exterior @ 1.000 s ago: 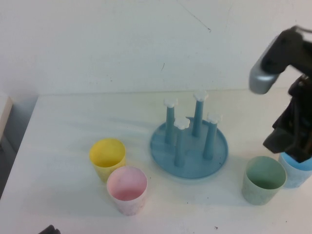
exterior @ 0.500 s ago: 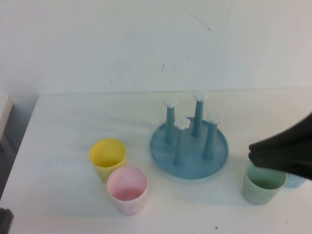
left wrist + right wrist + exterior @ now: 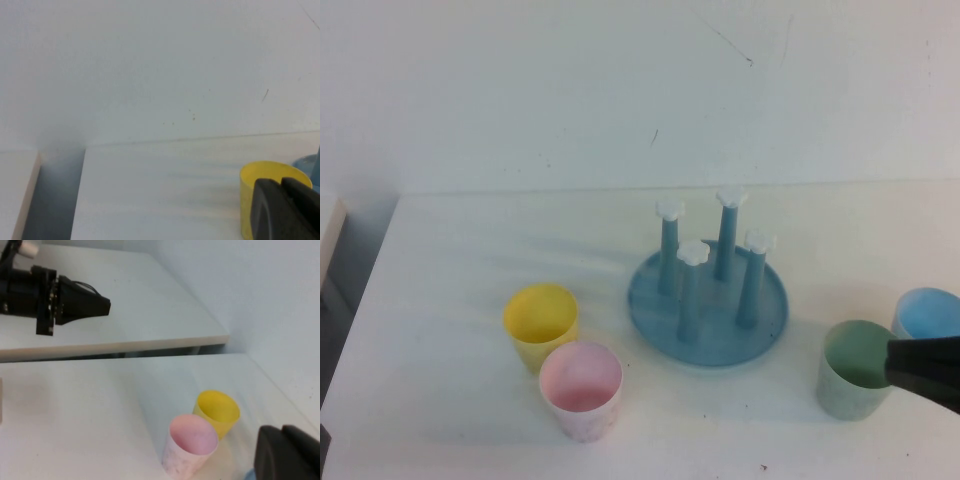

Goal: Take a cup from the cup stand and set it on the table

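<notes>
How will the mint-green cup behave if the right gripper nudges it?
The cup looks like thin, empty plastic, so probably light and prone to sliding on the smooth table. Upright and tapered, it may tip. The right gripper is shut well above the cup's height; the left gripper is parked, shut.

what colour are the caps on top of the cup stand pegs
White, flower-shaped caps on the blue cup stand, clearest in the high view.

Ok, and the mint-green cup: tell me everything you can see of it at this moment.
The cup is a pale mint-green speckled tumbler, plastic by its look, slightly tapered, with no handle. It stands upright, mouth up and empty, on the table, right of the cup stand and not on a peg. The light blue cup stands close behind it. The right gripper, shut, overlaps its rim from the right; it is too high to touch the cup.
</notes>
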Robot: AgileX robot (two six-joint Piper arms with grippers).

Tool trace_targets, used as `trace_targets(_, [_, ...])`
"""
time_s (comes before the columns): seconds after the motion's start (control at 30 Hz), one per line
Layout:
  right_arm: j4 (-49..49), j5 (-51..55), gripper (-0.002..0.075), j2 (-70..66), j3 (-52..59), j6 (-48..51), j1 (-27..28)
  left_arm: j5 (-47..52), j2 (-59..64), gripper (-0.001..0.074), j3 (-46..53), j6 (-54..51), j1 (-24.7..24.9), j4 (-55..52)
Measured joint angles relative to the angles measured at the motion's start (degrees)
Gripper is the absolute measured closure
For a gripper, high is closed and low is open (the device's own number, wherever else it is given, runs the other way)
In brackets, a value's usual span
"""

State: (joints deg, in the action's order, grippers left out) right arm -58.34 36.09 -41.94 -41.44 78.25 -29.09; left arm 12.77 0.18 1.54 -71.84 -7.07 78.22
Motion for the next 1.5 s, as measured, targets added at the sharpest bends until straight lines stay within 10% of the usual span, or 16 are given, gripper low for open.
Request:
trace_targets(0.43, [4.20,3.16,0.0727,1.04,3.90,-3.75,0.00,6.29,0.00,0.0737,0.00,0.00,0.00,0.00])
trace_targets(1.17, [3.21,-36.09,0.0727,19.11,26.93,1.29,0.00,18.11,0.00,0.0737,0.00,0.00,0.00,-0.66])
trace_targets(1.5, [32.35,-37.30,0.0727,24.90,34.50,-35.87,10.43,19.53,0.00,0.0737,0.00,0.00,0.00,-0.92])
